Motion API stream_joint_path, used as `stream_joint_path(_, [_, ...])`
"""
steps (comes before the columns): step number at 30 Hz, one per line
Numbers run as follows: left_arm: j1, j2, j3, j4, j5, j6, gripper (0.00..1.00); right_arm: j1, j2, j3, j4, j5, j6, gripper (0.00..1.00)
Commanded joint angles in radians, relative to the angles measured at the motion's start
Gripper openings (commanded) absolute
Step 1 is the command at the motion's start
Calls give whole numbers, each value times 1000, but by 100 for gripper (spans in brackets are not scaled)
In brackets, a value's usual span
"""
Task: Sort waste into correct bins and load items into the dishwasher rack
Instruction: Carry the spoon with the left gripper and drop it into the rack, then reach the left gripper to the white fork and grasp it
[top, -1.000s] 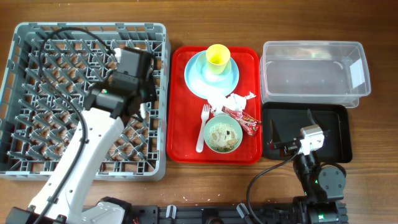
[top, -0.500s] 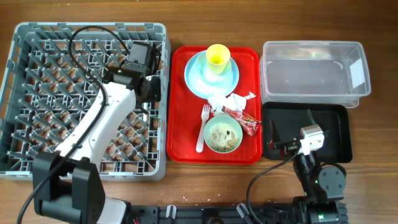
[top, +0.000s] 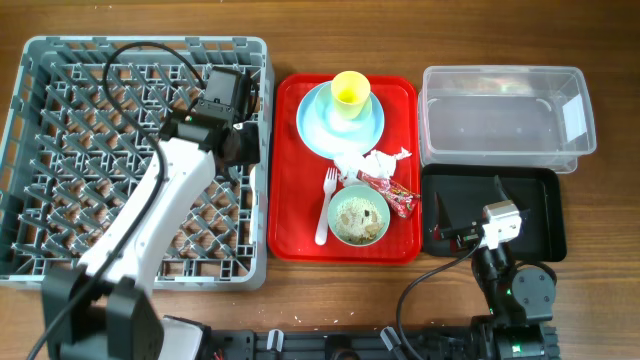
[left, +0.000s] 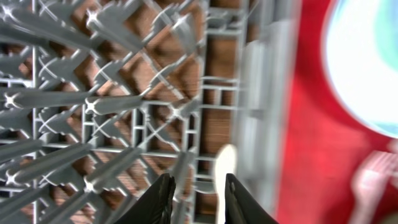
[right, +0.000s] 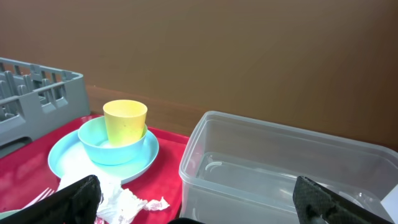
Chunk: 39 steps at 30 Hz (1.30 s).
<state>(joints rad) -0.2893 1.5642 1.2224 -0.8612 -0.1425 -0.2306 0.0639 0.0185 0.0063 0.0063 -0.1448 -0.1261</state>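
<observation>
My left gripper (top: 241, 148) hangs over the right edge of the grey dishwasher rack (top: 60, 150). Its jaws stand slightly apart, with rack pegs (left: 93, 106) showing between them. The cream spoon (left: 224, 164) lies just past the right fingertip, inside the rack wall. On the red tray (top: 290, 200) are the yellow cup (top: 350, 93) on the blue plate (top: 318, 128), the fork (top: 326, 205), the green bowl (top: 360, 215) of food scraps, the napkin (top: 375, 162) and the red wrapper (top: 395, 192). My right gripper (right: 199, 208) stands wide open and empty over the black tray (top: 545, 215).
The clear tub (top: 505, 115) stands behind the black tray, at the back right, and fills the right half of the right wrist view (right: 280, 162). The rack's right wall runs close beside the red tray. Black cables loop over the rack.
My left arm has come down lower over the rack, beside its right wall. Its jaws have parted a little. The right arm has not moved.
</observation>
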Motion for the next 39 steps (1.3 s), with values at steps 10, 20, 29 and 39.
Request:
stream_joint_path(10, [-409, -53, 20, -14, 108, -235, 31, 2, -5, -1, 3, 7, -5, 100])
stream_joint_path(20, [-468, 196, 19, 29, 109, -254, 30, 2, -5, -1, 3, 7, -5, 100])
stream_joint_path(29, [-495, 259, -9, 19, 221, -253, 25, 2, -5, -1, 3, 7, -5, 100])
stream_joint_path(39, [-392, 185, -11, 56, 214, -245, 32, 2, -5, -1, 3, 7, -5, 100])
